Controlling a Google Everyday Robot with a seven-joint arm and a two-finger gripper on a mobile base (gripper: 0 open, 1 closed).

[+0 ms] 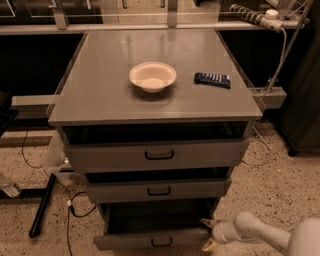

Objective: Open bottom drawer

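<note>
Three grey drawers are stacked in the cabinet on my feed, each with one black loop handle. The top drawer has the widest front, the middle drawer is narrower, and the bottom drawer is the narrowest, lowest in the stack, just above the speckled floor. All three show a dark gap above their fronts. The bottom one stands out the farthest, and I can see down into its dark inside.

My one gripper is at the lower right of the view, at the right end of the bottom drawer's front panel, with the pale arm running off toward the corner. The jaws are spread apart, one yellow tip above the panel's end and one below it. I cannot tell whether either tip touches the metal. The small handle at the middle of that front is apart from the gripper.

On the cabinet's grey surface I count two things: one cream bowl near the middle and one flat dark packet to its right, apart from it.

One black pole lies on the floor to the left, and one power strip sits at the top right.
</note>
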